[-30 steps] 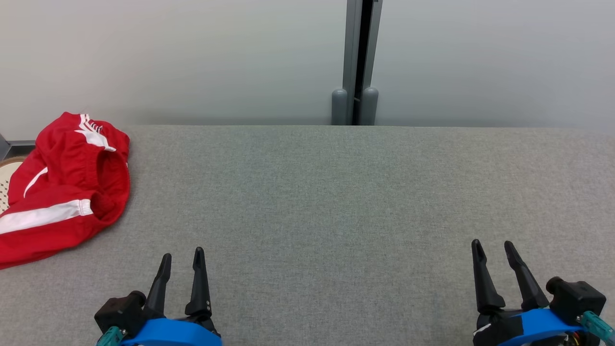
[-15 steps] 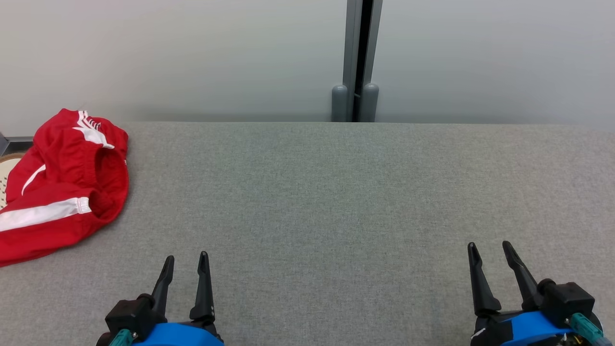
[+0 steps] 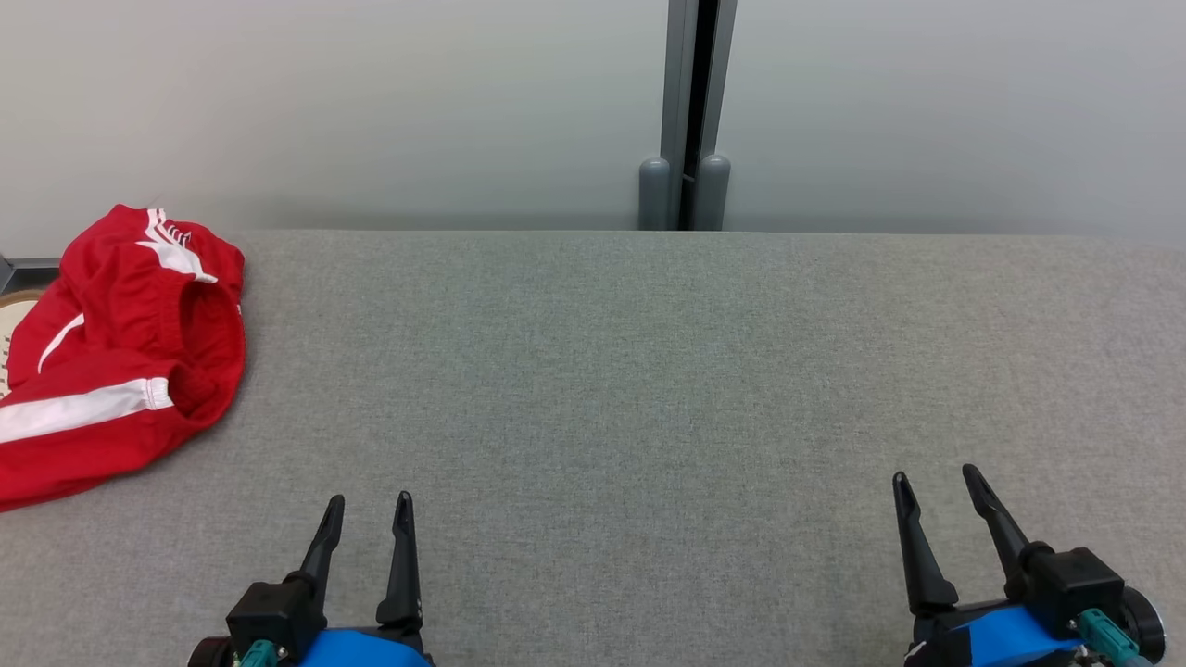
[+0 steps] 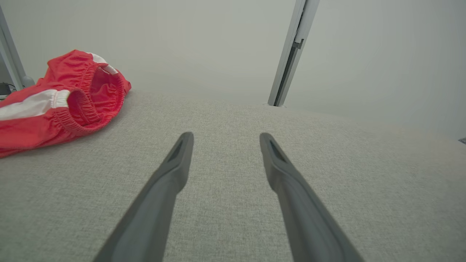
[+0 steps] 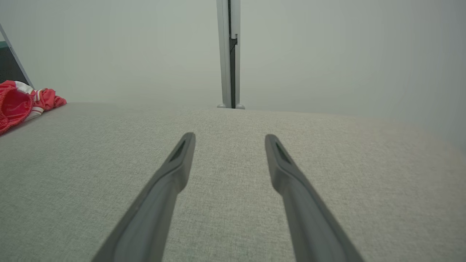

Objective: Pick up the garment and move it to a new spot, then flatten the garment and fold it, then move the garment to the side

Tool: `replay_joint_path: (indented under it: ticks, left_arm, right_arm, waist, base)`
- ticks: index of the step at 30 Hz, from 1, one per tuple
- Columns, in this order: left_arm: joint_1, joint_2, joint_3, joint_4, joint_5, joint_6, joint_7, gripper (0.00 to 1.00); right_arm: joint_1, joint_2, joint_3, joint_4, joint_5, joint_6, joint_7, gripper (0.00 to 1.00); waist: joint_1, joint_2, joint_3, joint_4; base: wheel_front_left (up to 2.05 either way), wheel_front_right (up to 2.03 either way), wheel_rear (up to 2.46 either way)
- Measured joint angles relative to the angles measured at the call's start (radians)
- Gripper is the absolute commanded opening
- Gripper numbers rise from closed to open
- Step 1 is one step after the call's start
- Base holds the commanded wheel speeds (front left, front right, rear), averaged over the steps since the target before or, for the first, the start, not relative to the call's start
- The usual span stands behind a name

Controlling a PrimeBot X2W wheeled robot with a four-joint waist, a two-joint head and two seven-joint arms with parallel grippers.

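Red with white stripes, your garment (image 3: 120, 361) lies crumpled at the far left edge of the bench (image 3: 649, 371), so every step looks left to do. Your left pincer (image 3: 370, 498) and right pincer (image 3: 934, 473) both gape empty, near you.

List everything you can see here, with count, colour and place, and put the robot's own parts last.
garment: one, red with white stripes, crumpled at the table's left edge
table: one, grey fabric top, across the foreground
wall panels: two, pale grey, behind the table
post: one, grey with a dark gap, between the panels
round object: one, pale, partly hidden beside the garment; cannot tell what it is
left gripper: one, dark fingers, open, lower left
right gripper: one, dark fingers, open, lower right
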Motion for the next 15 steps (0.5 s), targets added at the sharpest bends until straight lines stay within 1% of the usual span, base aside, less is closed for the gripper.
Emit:
replay_joint_path:
  ticks: [15]
  left_arm:
    - [-0.003, 0.0, 0.002, 0.016, 0.001, 0.0, -0.001, 1.0]
  right_arm:
    - [-0.004, 0.0, 0.002, 0.004, -0.006, 0.0, -0.002, 1.0]
  waist:
    - [0.0, 0.0, 0.004, 0.002]
  base:
    - [0.0, 0.0, 0.0]
